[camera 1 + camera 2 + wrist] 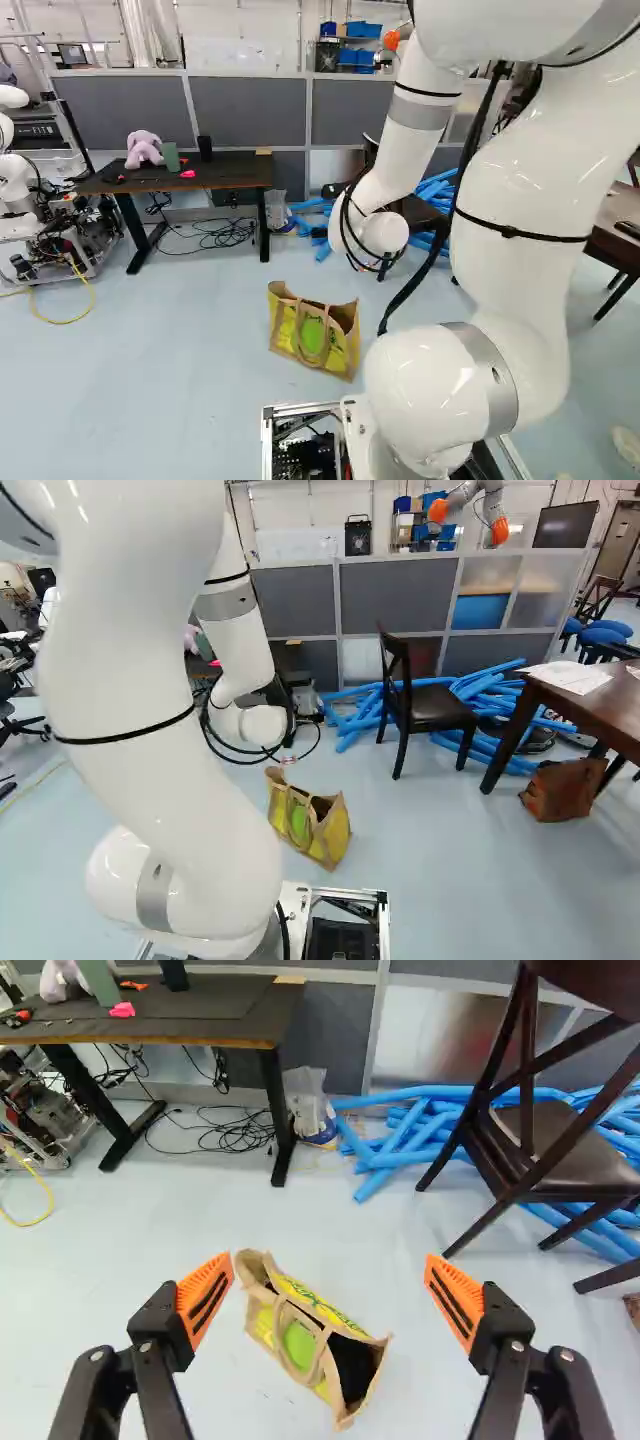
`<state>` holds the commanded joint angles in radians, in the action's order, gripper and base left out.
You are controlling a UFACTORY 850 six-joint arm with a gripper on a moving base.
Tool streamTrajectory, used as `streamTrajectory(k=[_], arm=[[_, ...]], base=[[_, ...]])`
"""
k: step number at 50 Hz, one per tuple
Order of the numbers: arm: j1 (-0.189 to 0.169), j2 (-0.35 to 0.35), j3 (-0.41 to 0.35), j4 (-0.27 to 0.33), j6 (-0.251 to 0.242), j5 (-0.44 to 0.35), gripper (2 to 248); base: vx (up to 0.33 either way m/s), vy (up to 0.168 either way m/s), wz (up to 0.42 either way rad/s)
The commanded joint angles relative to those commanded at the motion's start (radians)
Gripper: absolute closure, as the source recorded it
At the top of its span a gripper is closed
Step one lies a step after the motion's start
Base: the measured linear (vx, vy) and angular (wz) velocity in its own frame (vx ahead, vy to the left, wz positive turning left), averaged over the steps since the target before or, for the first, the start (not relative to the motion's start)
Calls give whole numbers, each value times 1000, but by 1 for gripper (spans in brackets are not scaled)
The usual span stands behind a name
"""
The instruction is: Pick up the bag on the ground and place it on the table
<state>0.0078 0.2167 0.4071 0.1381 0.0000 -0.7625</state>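
"How are the jaws standing?"

"The gripper (pixel 329 1258) is hanging released, its fingers spreading wide and gripping nothing."

"And the bag (pixel 331 838)?"

"It's standing on the floor (pixel 130 1260), ahead of the fingers and beyond their tips, its mouth gaping and a handle (pixel 279 1338) drooping down one side. I'd be centring over it, turning the wrist until the fingers are straddling its narrow width, then easing down; pushing one soft wall could be folding or tipping it."

"Grip where?"

"I'd be pinching rim and handles together, then lifting straight up."

"Going where?"

"Probably the dark desk (pixel 230 170) beyond; I'd be carrying high, clearing its edge."
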Motion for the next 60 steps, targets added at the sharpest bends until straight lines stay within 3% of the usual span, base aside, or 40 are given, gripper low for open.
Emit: streamTrajectory(k=[60], arm=[[13,363,283,93,0,159,3]], base=[[0,0,0]])
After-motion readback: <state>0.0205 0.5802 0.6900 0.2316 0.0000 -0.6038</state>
